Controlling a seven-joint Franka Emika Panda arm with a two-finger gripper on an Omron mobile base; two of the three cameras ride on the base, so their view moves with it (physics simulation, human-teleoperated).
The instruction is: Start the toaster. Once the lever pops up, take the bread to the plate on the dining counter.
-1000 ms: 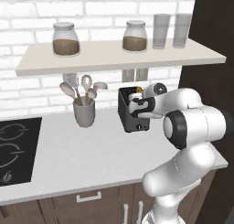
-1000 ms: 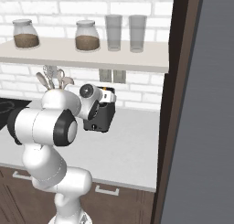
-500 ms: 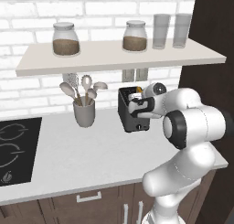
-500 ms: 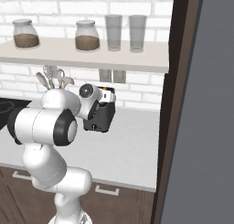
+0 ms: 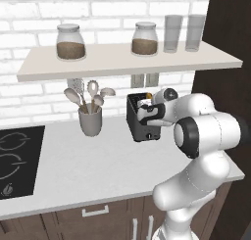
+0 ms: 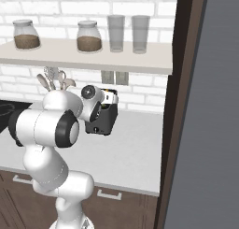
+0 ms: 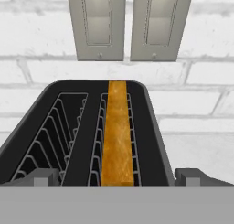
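Bright, even rendered light; soft shadows, sharp focus.

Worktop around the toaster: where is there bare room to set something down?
Bare white worktop runs between the black hob and the dark grey toaster, in front of the grey utensil cup. Crowded at the toaster, where the open gripper hovers.

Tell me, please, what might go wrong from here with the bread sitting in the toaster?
The open tool hangs just above the toaster, so a descent could hit the rim or wire guides. The bread shows only its crust edge, leaving little to pinch. The utensil cup stands nearby, so a wide swing might knock it.
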